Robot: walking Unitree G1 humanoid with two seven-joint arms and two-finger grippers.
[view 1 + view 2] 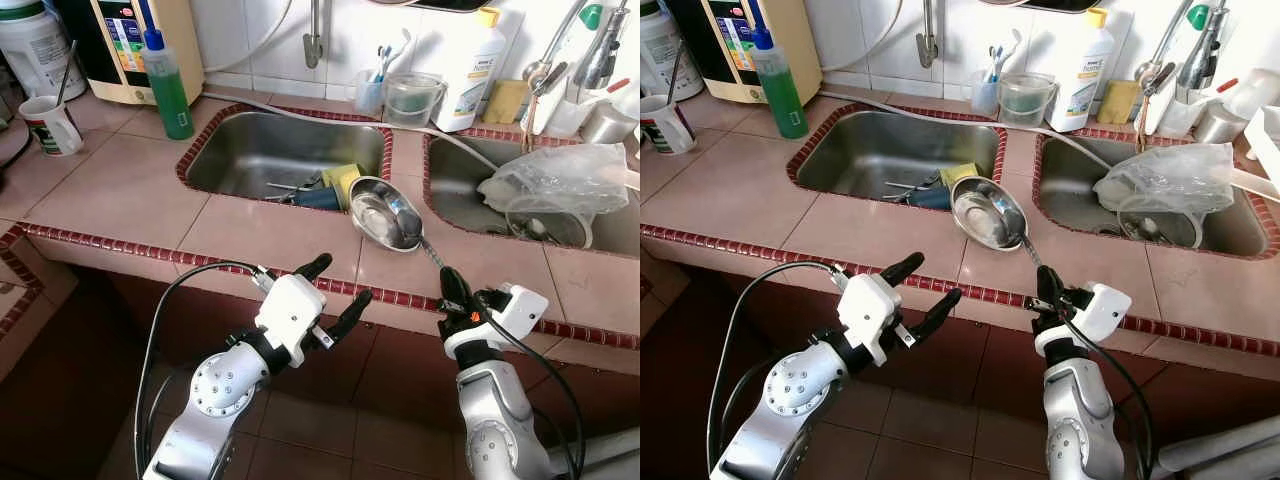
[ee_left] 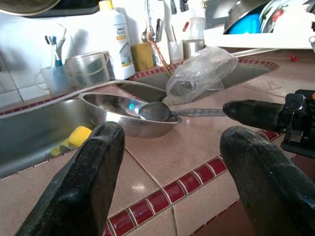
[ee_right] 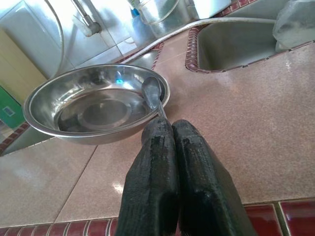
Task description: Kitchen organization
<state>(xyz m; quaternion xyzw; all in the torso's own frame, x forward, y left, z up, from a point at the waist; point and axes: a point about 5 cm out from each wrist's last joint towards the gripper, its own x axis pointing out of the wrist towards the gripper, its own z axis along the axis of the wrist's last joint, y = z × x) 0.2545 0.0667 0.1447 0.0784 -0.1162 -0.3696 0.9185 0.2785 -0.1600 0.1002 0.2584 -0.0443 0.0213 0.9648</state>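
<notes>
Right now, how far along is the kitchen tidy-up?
Early. Nothing looks put away yet. In hand: the right gripper is shut on the spoon by its handle, its bowl end resting in the steel bowl on the counter between the sinks. The left gripper hovers open above the counter edge. Left: utensils and sponge in the left sink, and a bagged item in the right.
</notes>
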